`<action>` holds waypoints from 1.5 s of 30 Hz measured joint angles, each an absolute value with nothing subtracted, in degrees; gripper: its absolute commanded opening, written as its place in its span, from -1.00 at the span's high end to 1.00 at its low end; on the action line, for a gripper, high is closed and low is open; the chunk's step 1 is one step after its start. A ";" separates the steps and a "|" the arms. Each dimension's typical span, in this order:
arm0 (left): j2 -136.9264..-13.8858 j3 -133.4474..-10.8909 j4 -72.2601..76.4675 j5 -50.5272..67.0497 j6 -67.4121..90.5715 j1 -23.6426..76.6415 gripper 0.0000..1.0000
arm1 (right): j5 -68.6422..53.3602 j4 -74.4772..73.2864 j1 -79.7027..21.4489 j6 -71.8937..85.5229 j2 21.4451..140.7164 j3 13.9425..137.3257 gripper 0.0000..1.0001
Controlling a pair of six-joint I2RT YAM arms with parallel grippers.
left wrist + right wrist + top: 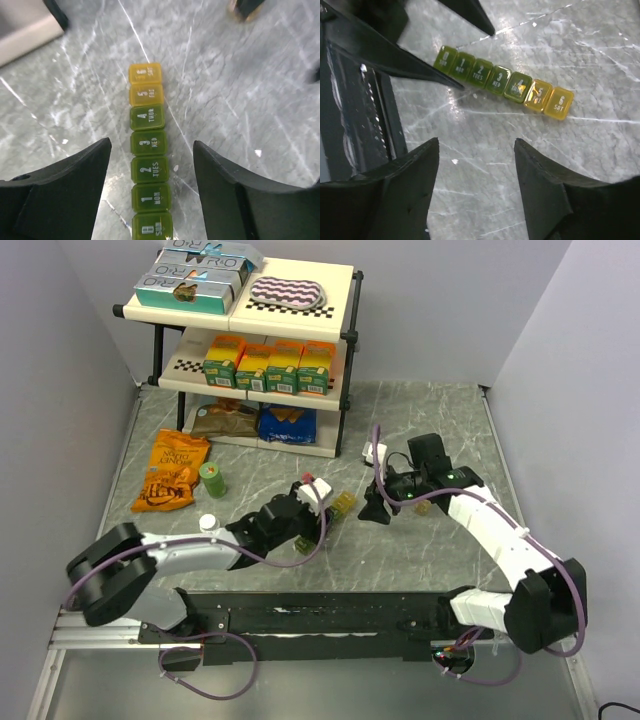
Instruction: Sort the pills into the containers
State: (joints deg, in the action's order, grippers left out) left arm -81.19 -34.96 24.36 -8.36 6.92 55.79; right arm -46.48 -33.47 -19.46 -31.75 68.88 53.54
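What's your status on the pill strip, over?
Left end effector open, empty, above strip. Right end effector open, empty, nearby. Strip flat on table, lids shut. Nothing blocking it.

Grey marbled table (pixel 430 420), containers (pixel 148 150) lying flat mid-table, orange snack bag (pixel 173 472), green bottle (pixel 212 478), white-capped bottle (pixel 208 523)

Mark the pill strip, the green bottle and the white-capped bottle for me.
pill strip (pixel 148 142): left wrist view, on the WED lid near mid-strip.
green bottle (pixel 212 480): top external view, on its side wall.
white-capped bottle (pixel 208 523): top external view, on its white cap.
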 measured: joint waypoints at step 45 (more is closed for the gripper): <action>-80.16 -22.15 30.24 -10.98 9.82 59.55 -0.37 | -32.32 -12.97 -33.19 -80.05 92.07 50.85 -0.40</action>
State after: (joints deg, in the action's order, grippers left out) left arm -80.16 -22.15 30.24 -10.98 9.82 59.55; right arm -32.32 -12.97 -33.19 -80.05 92.07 50.85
